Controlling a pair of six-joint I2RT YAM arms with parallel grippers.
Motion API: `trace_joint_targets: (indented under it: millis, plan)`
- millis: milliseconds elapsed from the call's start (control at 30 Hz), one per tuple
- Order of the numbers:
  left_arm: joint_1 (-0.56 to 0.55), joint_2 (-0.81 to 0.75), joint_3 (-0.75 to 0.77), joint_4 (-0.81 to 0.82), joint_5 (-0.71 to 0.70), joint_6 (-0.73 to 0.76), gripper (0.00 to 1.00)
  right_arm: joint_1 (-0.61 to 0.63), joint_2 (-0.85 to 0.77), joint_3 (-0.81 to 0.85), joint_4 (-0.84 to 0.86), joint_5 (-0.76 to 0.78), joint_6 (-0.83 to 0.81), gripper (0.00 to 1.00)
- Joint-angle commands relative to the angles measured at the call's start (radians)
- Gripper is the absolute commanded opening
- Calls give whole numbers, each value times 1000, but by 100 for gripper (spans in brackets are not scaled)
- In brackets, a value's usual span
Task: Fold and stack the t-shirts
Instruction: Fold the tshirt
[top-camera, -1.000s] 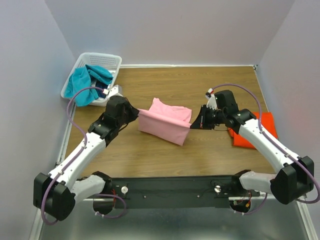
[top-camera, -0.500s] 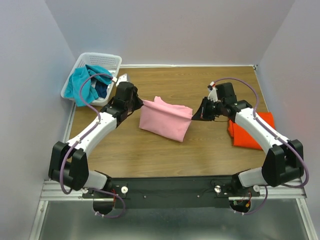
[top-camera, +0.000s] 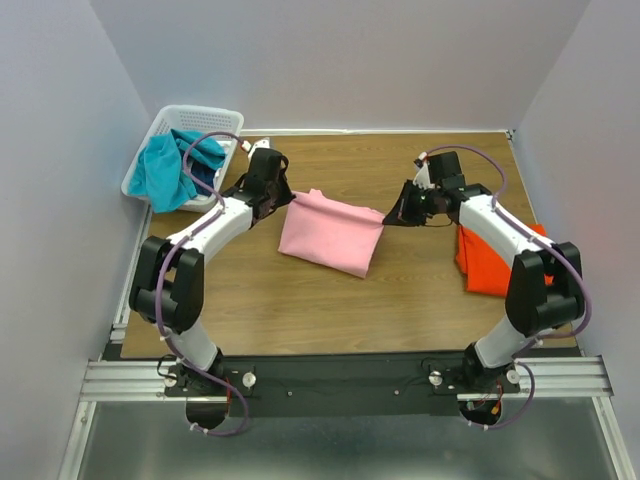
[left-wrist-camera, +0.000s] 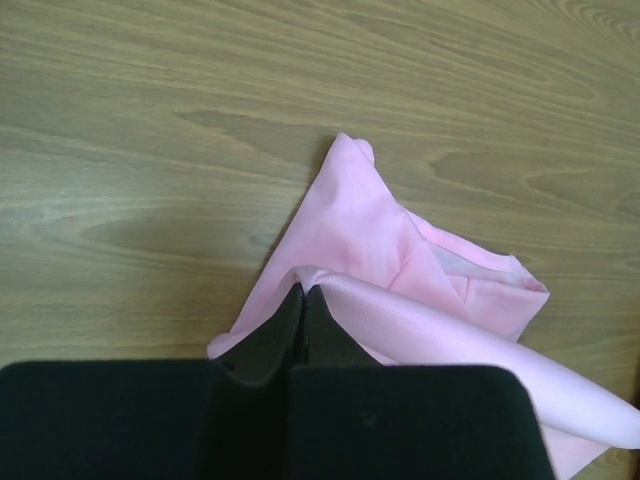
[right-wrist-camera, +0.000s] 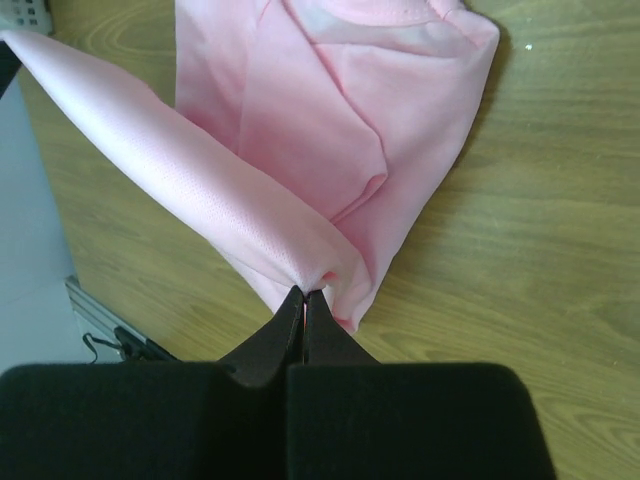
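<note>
The light pink t-shirt (top-camera: 330, 232) lies partly folded in the middle of the table. It also shows in the left wrist view (left-wrist-camera: 400, 270) and the right wrist view (right-wrist-camera: 300, 130). My left gripper (top-camera: 290, 200) is shut on its far left corner (left-wrist-camera: 302, 290). My right gripper (top-camera: 388, 216) is shut on its far right corner (right-wrist-camera: 303, 292). The edge between them is lifted and stretched taut over the rest of the shirt. A folded bright orange t-shirt (top-camera: 492, 265) lies at the right, partly under my right arm.
A white basket (top-camera: 195, 125) at the back left holds teal (top-camera: 165, 170) and dark blue (top-camera: 203, 178) garments. Purple walls close the table's back and sides. Wooden tabletop (top-camera: 300, 300) shows in front of the pink shirt.
Both grippers have carried the pink shirt's held edge toward the back of the table, drawing the fold over the shirt. The arms are more extended.
</note>
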Motion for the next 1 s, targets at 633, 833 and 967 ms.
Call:
trace_joint_targets:
  millis: [633,833,967]
  plan:
    - [50,318,240,-22,37,79,0,-44,375,244,65,59,6,4]
    - [50,312,271,-42,65,100,67,-52,401,331,62,69,-22,63]
    - [47,243,242,-48,86,99,98,-51,338,331,63,24,-28,100]
